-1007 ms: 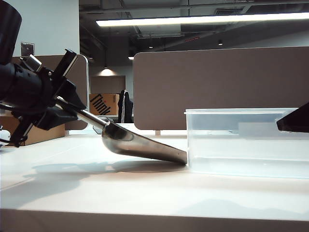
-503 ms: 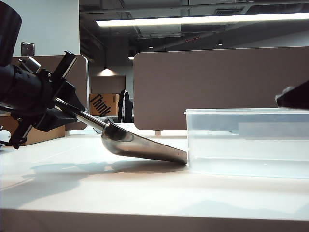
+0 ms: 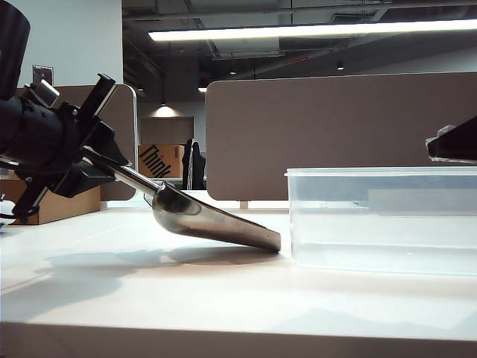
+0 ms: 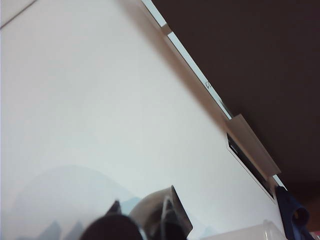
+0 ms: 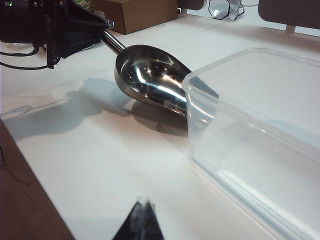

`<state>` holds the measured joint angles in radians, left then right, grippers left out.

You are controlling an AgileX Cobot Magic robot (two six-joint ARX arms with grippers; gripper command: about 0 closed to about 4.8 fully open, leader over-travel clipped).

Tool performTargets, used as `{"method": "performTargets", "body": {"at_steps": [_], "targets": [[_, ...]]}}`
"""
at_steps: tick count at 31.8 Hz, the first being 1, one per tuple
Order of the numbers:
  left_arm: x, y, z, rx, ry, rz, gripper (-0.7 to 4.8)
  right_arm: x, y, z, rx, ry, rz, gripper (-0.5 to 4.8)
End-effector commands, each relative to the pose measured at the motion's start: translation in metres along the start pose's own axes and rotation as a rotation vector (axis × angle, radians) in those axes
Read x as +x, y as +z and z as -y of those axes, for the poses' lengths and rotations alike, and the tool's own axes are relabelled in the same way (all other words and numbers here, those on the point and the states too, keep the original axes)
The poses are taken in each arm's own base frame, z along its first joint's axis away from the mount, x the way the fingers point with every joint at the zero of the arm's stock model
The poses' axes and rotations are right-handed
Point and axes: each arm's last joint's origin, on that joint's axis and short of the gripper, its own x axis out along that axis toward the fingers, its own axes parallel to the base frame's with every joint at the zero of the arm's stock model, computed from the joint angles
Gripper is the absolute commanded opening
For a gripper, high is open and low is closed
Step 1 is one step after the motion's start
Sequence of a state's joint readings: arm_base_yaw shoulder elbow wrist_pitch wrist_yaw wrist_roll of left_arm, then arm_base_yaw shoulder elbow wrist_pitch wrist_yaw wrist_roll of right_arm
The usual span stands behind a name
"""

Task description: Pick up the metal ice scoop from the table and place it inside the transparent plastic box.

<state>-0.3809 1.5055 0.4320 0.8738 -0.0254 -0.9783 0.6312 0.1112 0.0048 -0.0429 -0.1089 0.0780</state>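
Observation:
The metal ice scoop (image 3: pixel 216 220) slants down to the right over the white table (image 3: pixel 149 291). Its front edge sits low, a small gap left of the transparent plastic box (image 3: pixel 380 220). My left gripper (image 3: pixel 93 160) is shut on the scoop's handle (image 3: pixel 138 183) at the far left. In the left wrist view the scoop's bowl (image 4: pixel 160 215) shows between the dark fingers of the left gripper (image 4: pixel 142 225). From the right wrist view I see the scoop (image 5: pixel 150 75) beside the corner of the empty box (image 5: pixel 260 130). The right gripper (image 5: pixel 145 204) is shut and empty; in the exterior view it (image 3: pixel 451 145) hangs above the box's right end.
A brown partition (image 3: pixel 343 134) runs behind the table. A cardboard box (image 3: pixel 160 160) stands far back on the left, also seen as a cardboard box (image 5: pixel 140 12) in the right wrist view. Black cables (image 5: pixel 20 55) lie near the left arm.
The scoop has drawn slightly left, so its tip has come off the box wall. The right gripper has risen above the box rim.

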Motion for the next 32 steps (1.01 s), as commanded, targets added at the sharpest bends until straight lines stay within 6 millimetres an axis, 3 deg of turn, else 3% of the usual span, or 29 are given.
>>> {"method": "performTargets", "body": {"at_steps": [1, 24, 32], "targets": [[-0.001, 0.002, -0.004, 0.041, 0.039, 0.024, -0.06, 0.0, 0.002, 0.0, -0.002, 0.003, 0.017, -0.01], [-0.01, 0.022, 0.028, 0.022, -0.285, 0.163, -0.06, -0.007, 0.01, -0.001, -0.013, 0.006, 0.127, -0.01], [-0.008, 0.031, 0.049, -0.012, -0.431, 0.163, -0.06, -0.007, 0.01, 0.0, -0.012, -0.004, 0.126, -0.01]]}}
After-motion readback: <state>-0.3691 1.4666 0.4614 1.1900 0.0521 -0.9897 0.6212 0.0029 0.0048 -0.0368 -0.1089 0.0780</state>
